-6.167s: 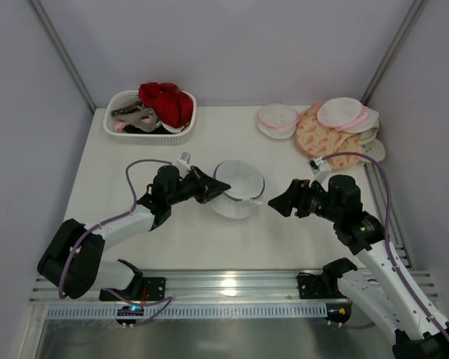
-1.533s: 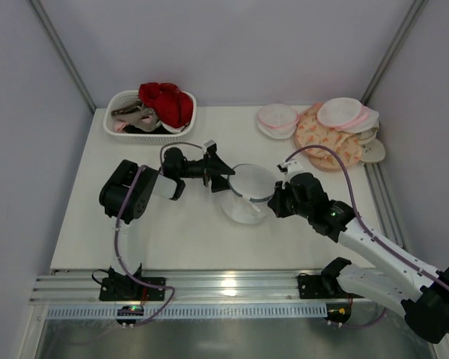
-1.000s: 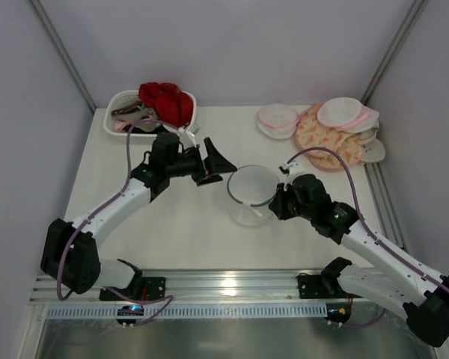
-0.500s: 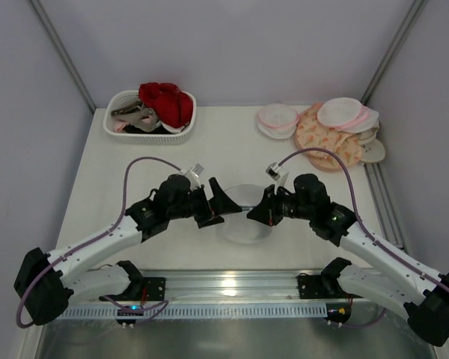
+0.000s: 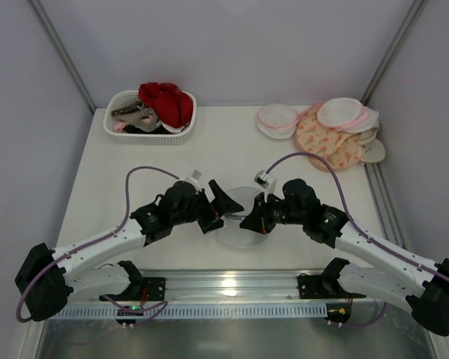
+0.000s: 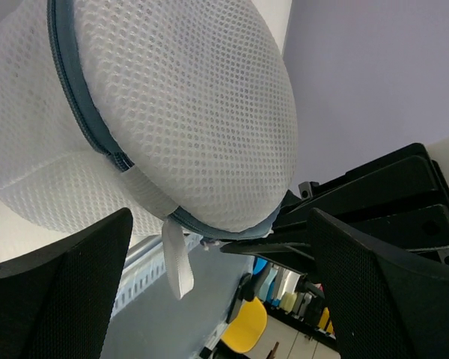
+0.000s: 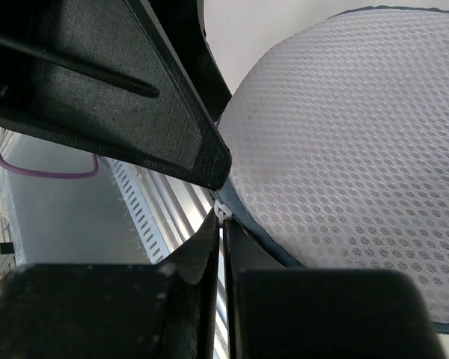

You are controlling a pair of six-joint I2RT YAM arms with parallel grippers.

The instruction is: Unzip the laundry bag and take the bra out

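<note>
On a white table (image 5: pixel 209 149) seen from above, two black-and-white arms reach from the near edge toward the middle, the left arm (image 5: pixel 105 239) and the right arm (image 5: pixel 374 243) converging on one object. At the far right corner lies a pile of peach patterned round pouches (image 5: pixel 322 142) with white pink-rimmed round pouches (image 5: pixel 277 118) on and beside it. At the far left stands a white slotted plastic basket (image 5: pixel 146 134) holding a crumpled red garment (image 5: pixel 167 101) and a grey-pink garment (image 5: pixel 131 114).

A round, disc-shaped laundry bag (image 5: pixel 238 224) of translucent white mesh with a dark grey zipper rim is at the near middle of the table, between the two grippers. Its rim is raised off the surface; whether its lower part still touches the table cannot be told. What lies inside cannot be made out through the mesh.

Left gripper (image 5: pixel 221 213): jaws spread wide just left of the bag, holding nothing; in the left wrist view its fingers (image 6: pixel 52 292) frame the bulging mesh (image 6: pixel 194 112).

Right gripper (image 5: pixel 248 221): jaws pressed almost together at the bag's dark rim, a small pale piece pinched between the tips (image 7: pixel 221 224).

A short white ribbon tab (image 6: pixel 178 262) hangs from the zipper rim (image 6: pixel 78 112), just beside the right gripper's tips.
</note>
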